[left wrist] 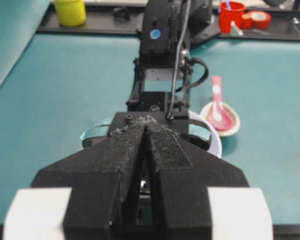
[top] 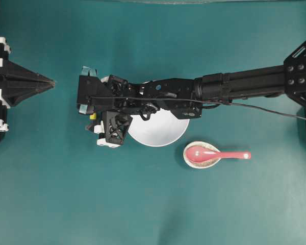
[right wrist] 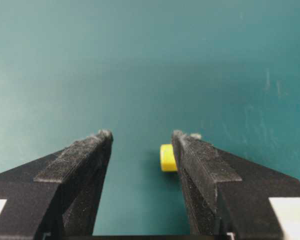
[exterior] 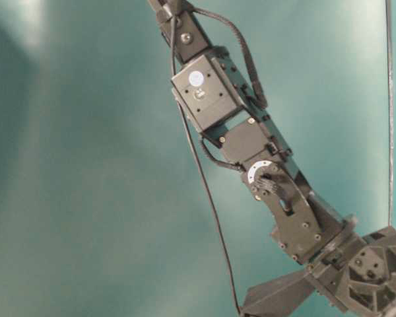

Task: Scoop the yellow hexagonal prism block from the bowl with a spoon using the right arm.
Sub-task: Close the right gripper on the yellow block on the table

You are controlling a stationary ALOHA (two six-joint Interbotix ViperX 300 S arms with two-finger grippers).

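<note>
The tiny yellow hexagonal prism block [right wrist: 167, 157] lies on the teal table, not in the bowl, between my right gripper's fingers and close against the inner face of the right fingertip [right wrist: 190, 150]. My right gripper [right wrist: 140, 137] is open and reaches across to the left of the white bowl [top: 160, 132]. From overhead the block [top: 92, 116] peeks out beside that gripper [top: 85, 91]. The pink-red spoon [top: 214, 154] lies apart at the lower right. My left gripper [left wrist: 146, 122] is shut and empty at the left edge [top: 52, 81].
The spoon's scoop sits in a small speckled beige spoon rest [top: 201, 162]. The right arm [top: 234, 87] spans the table above the bowl's far half. A yellow cup [left wrist: 70, 11] and a red cup [left wrist: 232, 15] stand on the black rail beyond the mat.
</note>
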